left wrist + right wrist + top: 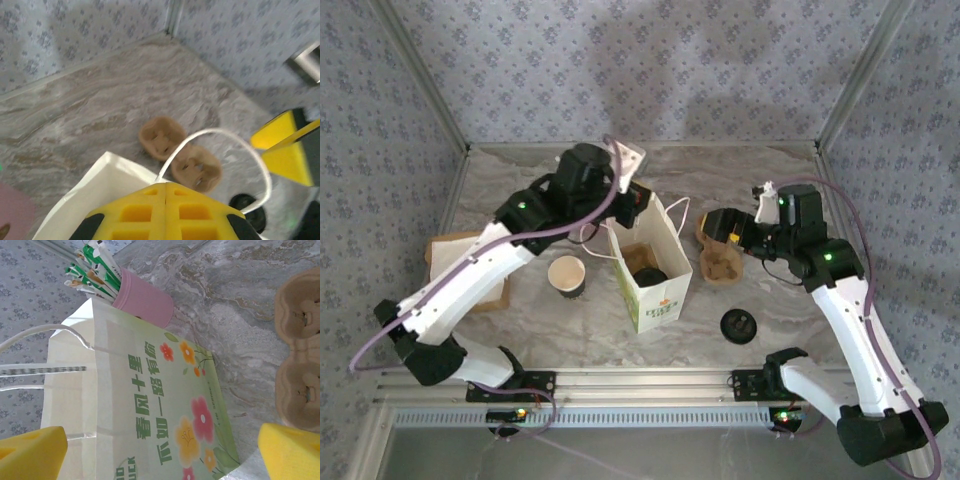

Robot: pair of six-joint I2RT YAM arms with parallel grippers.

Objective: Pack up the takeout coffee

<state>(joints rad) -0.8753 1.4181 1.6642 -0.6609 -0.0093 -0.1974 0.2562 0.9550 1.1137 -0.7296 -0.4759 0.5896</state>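
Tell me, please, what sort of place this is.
Likely a lab bench staged as a café takeout counter: a printed paper bag, a pulp cup carrier and a pink holder of wrapped straws.

Left arm (pixel 470 268): white shells, black joints, black wrist block. Right arm (pixel 855 310): same white-and-black build. Purple cable (pixel 356 360) trails along each arm. Green light (pixel 523 206) on each base. Black bases (pixel 510 385) on near rail. Left fingers (pixel 145 212): yellow, square pockets, black corners. Right fingers (pixel 31 454): plain yellow blocks.
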